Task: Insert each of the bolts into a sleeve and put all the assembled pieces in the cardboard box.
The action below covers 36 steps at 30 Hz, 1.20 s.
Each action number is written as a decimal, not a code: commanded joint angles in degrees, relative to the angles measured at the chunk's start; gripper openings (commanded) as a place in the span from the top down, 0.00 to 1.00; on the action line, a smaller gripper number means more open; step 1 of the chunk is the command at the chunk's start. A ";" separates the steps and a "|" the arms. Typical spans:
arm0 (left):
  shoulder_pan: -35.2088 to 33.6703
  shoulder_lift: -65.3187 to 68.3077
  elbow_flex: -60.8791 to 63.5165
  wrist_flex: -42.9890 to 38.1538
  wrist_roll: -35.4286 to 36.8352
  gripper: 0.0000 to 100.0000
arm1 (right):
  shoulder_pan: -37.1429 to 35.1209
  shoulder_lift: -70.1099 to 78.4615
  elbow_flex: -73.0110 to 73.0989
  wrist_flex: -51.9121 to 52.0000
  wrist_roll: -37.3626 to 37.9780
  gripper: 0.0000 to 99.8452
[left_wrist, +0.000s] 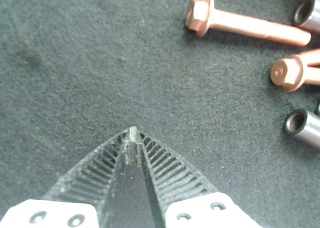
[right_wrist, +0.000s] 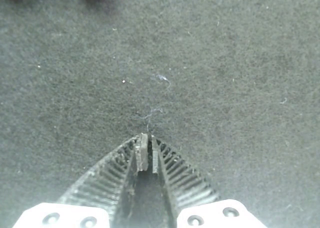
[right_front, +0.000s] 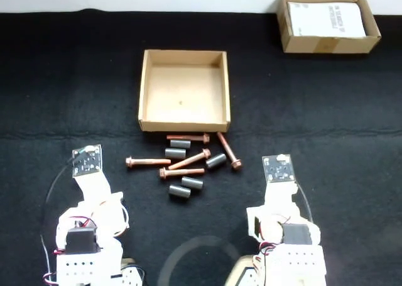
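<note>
Left claw closed, empty; right claw likewise. Bolts and sleeves lie tightly jumbled near cardboard box: grab likely nudges neighbours, round sleeves roll.

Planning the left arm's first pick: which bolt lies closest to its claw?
The leftmost bolt, its head pointing at the left claw; the other four lie farther right.

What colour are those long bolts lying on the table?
Copper-orange, metallic; the long hex-head bolts show best in the left wrist view.
</note>
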<state>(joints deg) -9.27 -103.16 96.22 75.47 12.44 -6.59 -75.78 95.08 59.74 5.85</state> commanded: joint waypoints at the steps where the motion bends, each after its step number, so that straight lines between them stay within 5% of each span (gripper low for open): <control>1: 0.31 -0.40 0.92 0.18 -0.09 0.99 | 0.84 0.04 2.33 0.13 0.53 0.99; 28: 0.48 -0.66 0.48 -0.09 -0.26 0.99 | 0.84 0.04 2.33 0.13 0.53 0.99; 36: 0.31 -0.66 -9.63 -5.80 -0.26 0.99 | 0.84 0.04 2.33 0.13 0.53 0.99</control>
<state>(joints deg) -9.27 -103.25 91.74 71.78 12.44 -6.59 -75.78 95.08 59.74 5.85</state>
